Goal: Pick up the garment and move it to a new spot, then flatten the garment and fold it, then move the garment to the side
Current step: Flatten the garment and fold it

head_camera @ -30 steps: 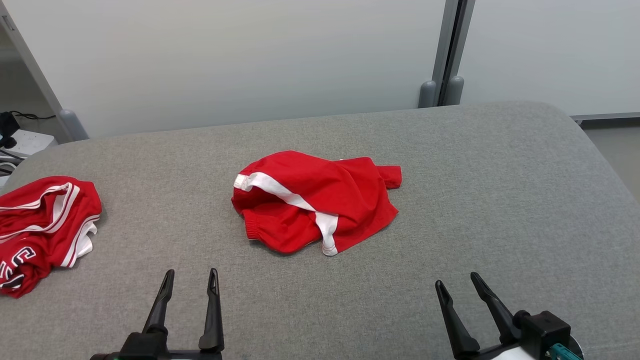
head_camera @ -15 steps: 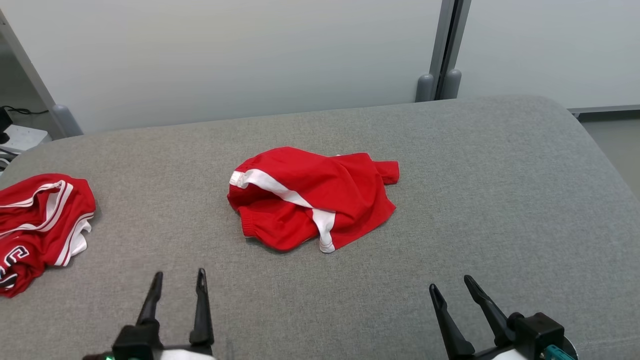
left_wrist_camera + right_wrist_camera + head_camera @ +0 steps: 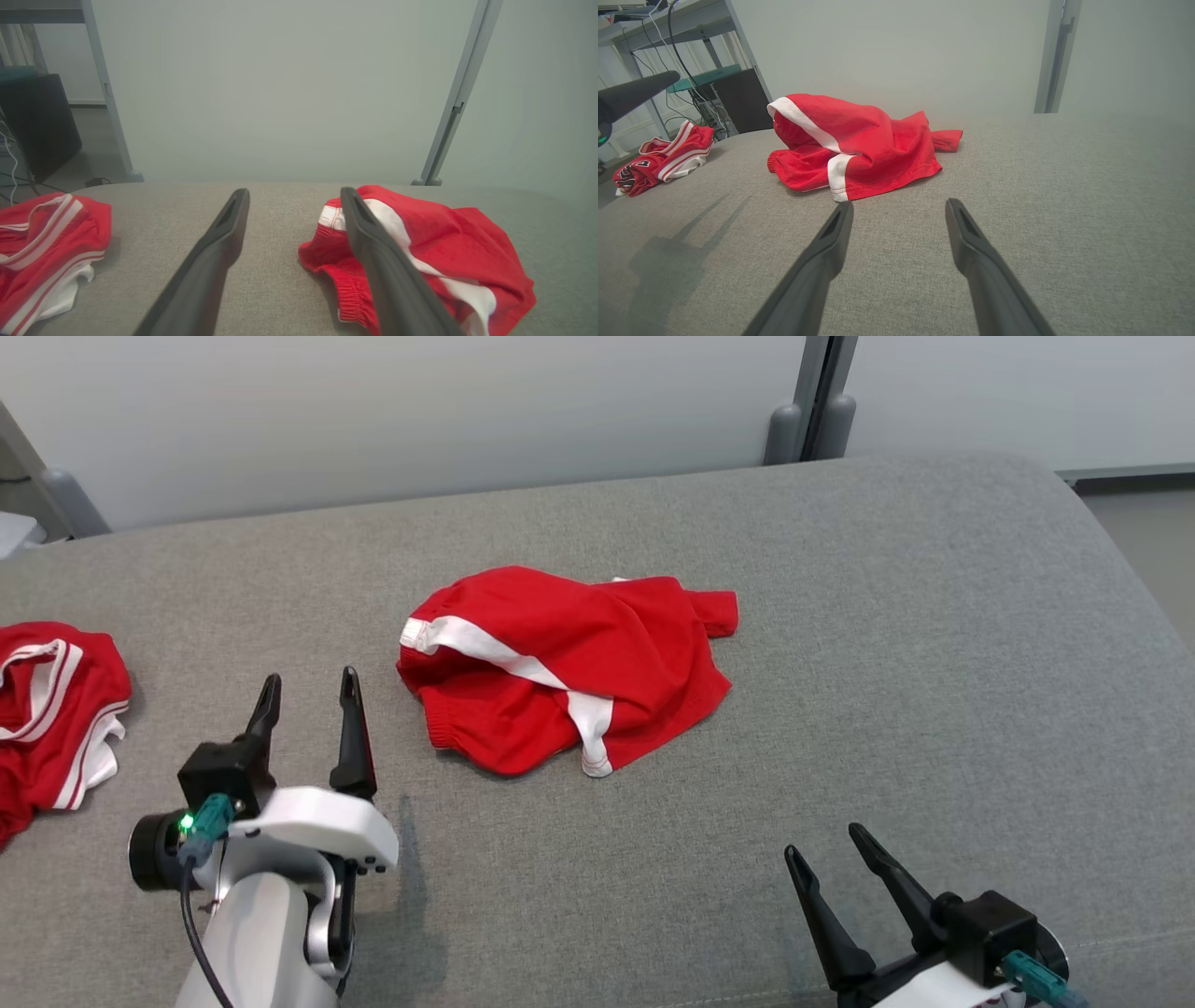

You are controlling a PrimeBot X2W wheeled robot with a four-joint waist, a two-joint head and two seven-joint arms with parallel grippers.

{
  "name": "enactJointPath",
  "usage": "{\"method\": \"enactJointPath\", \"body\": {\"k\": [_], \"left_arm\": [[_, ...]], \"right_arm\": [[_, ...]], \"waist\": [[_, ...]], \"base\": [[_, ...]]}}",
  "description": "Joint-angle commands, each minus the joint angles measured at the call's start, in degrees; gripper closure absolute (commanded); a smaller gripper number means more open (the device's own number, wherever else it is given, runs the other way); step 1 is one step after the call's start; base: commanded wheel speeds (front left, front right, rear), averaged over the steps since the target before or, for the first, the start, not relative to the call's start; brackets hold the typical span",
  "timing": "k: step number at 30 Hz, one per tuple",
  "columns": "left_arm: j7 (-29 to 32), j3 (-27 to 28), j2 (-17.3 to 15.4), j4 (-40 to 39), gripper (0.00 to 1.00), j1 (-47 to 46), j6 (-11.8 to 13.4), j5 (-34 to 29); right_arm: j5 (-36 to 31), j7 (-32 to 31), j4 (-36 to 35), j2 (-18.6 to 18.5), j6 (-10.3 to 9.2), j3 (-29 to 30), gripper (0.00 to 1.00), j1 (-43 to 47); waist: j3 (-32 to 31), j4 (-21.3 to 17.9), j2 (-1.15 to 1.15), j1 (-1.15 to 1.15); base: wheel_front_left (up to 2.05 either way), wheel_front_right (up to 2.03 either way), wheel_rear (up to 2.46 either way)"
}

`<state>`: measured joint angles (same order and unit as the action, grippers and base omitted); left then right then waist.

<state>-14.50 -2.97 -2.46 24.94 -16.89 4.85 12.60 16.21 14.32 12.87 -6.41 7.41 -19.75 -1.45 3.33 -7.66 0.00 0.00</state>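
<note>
The garment [image 3: 569, 667] is a crumpled pair of red shorts with a white side stripe, lying in the middle of the grey padded surface [image 3: 915, 644]. My left gripper [image 3: 310, 683] is open and raised above the surface, just left of the garment's waistband. In the left wrist view the garment [image 3: 448, 247] lies partly behind the right finger [image 3: 387, 270]. My right gripper [image 3: 825, 840] is open at the lower right, well short of the garment. The right wrist view has the garment [image 3: 873, 144] ahead and to the left of the open gripper [image 3: 899, 207].
A second red garment [image 3: 51, 709] with white trim lies crumpled at the surface's left edge, also seen as red cloth [image 3: 42, 252] in the left wrist view. A pale partition wall [image 3: 420, 411] stands behind. The surface's right edge drops to the floor [image 3: 1148, 541].
My left arm has reached forward toward the garment's left side. The head camera has tilted down, shifting the whole scene upward. Both grippers stay open.
</note>
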Motion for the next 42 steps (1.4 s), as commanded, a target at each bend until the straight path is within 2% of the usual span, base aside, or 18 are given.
{"method": "enactJointPath", "body": {"k": [1, 7, 12, 17, 26, 32, 34, 35, 36, 37, 38, 42], "left_arm": [[-0.5, 1.67, -0.85, 1.92, 0.0, -5.37, -0.75, -0.68], [-0.5, 1.2, -1.32, 12.26, 0.0, -14.44, -3.1, -0.23], [-0.44, 0.6, -1.92, 20.91, 0.0, -21.65, -2.88, -0.78], [-0.05, -0.42, -2.34, 27.48, 0.0, -26.93, -4.4, -0.79], [1.11, -2.56, -2.26, 35.44, 0.0, -32.12, -6.21, -1.1], [1.02, -3.59, -1.5, 37.86, 0.0, -33.11, -8.18, -0.04], [1.27, -4.23, -1.26, 38.51, 0.16, -33.19, -9.02, 0.23], [1.41, -4.56, -1.16, 38.79, 0.53, -33.24, -9.38, 0.36], [1.48, -4.86, -1.07, 39.03, 0.68, -33.3, -9.67, 0.49], [1.48, -5.11, -1.0, 39.24, 0.89, -33.37, -9.88, 0.63], [1.68, -5.27, -0.93, 39.56, 1.0, -33.42, -10.17, 0.95], [2.39, -6.22, -0.72, 40.8, 1.0, -33.57, -11.04, 1.85]], "right_arm": [[0.47, 0.68, -1.51, -0.89, 0.08, -1.4, 0.0, -2.88], [0.64, 0.68, -2.19, -1.87, 0.08, -1.81, 0.0, -5.08], [0.84, 0.68, -2.64, -2.77, 0.08, -2.18, 0.0, -6.84], [1.19, 0.68, -2.94, -3.33, 0.08, -2.71, 0.0, -8.15], [1.5, 0.68, -3.24, -3.55, 0.08, -3.05, 0.0, -9.04], [1.7, 0.68, -3.23, -3.44, 0.08, -2.76, 0.0, -9.25], [1.75, 0.68, -3.22, -3.42, 0.08, -2.75, 0.0, -9.28], [1.79, 0.68, -3.24, -3.4, 0.08, -2.7, 0.0, -9.32], [1.81, 0.68, -3.27, -3.38, 0.08, -2.67, 0.0, -9.38], [1.85, 0.68, -3.3, -3.35, 0.08, -2.63, 0.0, -9.45], [1.88, 0.68, -3.33, -3.34, 0.08, -2.61, 0.0, -9.51], [1.88, 0.68, -3.36, -3.21, 0.08, -2.76, 0.0, -9.85]], "waist": [[2.17, -0.81, 0.0, 0.0], [6.13, -1.72, 0.0, 0.0], [9.25, -2.53, 0.0, 0.0], [11.34, -3.34, 0.0, 0.0], [12.84, -3.88, 0.0, 0.0], [12.9, -3.61, 0.0, 0.0], [12.91, -3.48, 0.0, 0.0], [12.95, -3.42, 0.0, 0.0], [12.99, -3.36, 0.0, 0.0], [13.03, -3.31, 0.0, 0.0], [13.07, -3.25, 0.0, 0.0], [13.0, -3.14, 0.0, 0.0]], "base": [[0.0, 0.0, 0.0], [0.0, 0.0, 0.0], [0.0, 0.0, 0.0], [0.0, 0.0, 0.0], [0.0, 0.0, 0.0], [0.0, 0.0, 0.0], [0.0, 0.0, 0.0], [0.0, 0.0, 0.0], [0.0, 0.0, 0.0], [0.0, 0.0, 0.0], [0.0, 0.0, 0.0], [0.0, 0.0, 0.0]]}}
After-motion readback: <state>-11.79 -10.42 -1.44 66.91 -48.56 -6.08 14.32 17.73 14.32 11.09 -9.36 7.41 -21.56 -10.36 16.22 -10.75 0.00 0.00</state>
